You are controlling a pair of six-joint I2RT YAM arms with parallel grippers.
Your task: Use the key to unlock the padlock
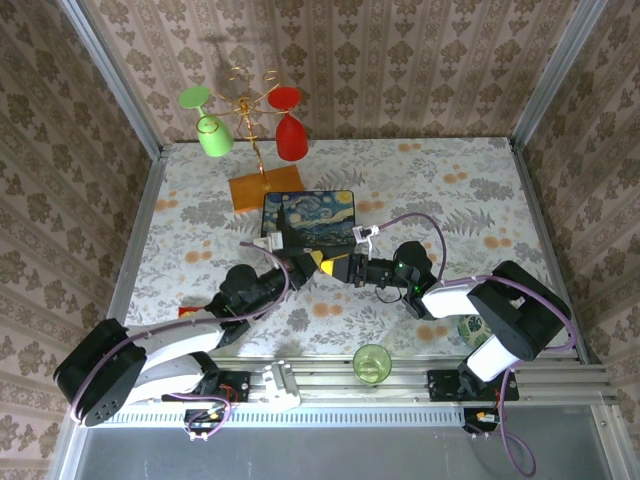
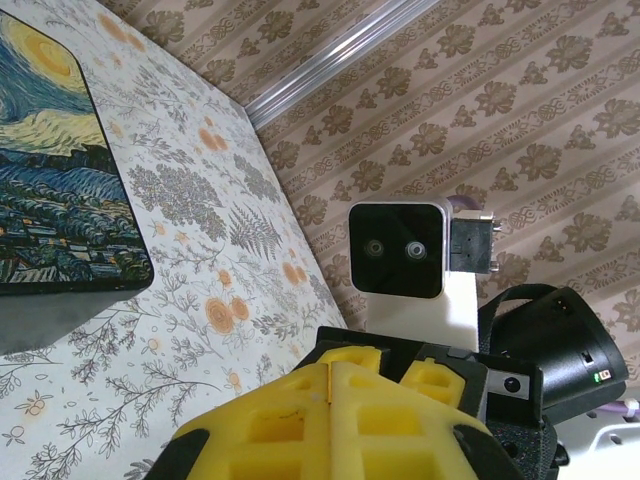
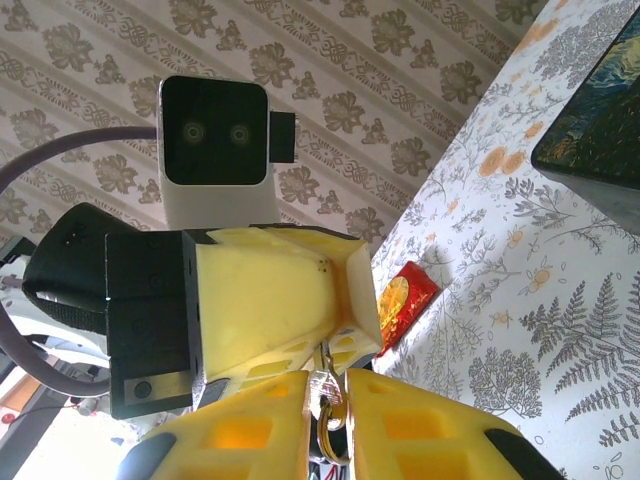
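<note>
Tiny, light, rigid and slick, the padlock (image 3: 332,412) is best pinched across its flat brass sides. The right gripper (image 3: 328,440) does so, fingers closing on it above the table's (image 1: 450,180) middle. The left gripper (image 2: 330,390), clamped on the key (image 3: 324,355), faces it tip to tip.

No word, number, brand or sign can be read anywhere; the red packet (image 3: 402,300), just right of centre in the right wrist view, bears a gold marking too blurred to make out; the dark blue box (image 1: 310,215), at the centre of the top view, carries a swirling painted picture without legible lettering.
</note>
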